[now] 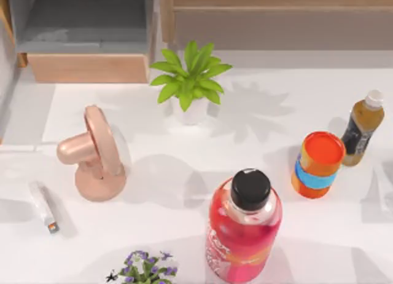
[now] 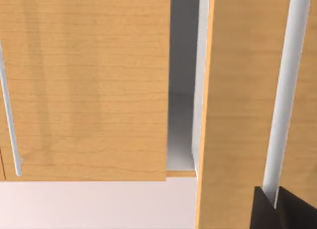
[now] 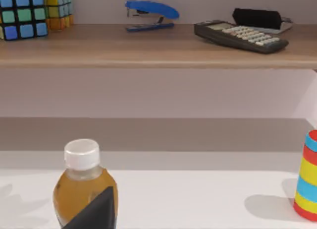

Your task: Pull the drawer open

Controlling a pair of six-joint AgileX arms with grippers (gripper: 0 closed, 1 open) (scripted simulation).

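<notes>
The drawer shows as a narrow sliver at the top view's left edge, its grey wall [image 1: 7,75] below an orange-brown strip. In the left wrist view its orange-brown wooden front [image 2: 237,110] stands forward of the neighbouring front [image 2: 84,85], with a grey inner wall [image 2: 199,80] in the gap between them. A long grey handle bar [image 2: 287,90] runs down the drawer's front. My left gripper [image 2: 275,201] is shut on this bar, one dark finger [image 2: 262,211] on each side. A dark part of my right gripper [image 3: 94,211] shows in front of a tea bottle [image 3: 81,189].
A grey box with a pale beige front [image 1: 86,67] juts out at the back left, beside a long brown cabinet [image 1: 276,19]. On the table stand a rose fan [image 1: 95,155], a potted plant [image 1: 190,81], a red bottle [image 1: 244,228], an orange can [image 1: 318,164] and the tea bottle [image 1: 362,127].
</notes>
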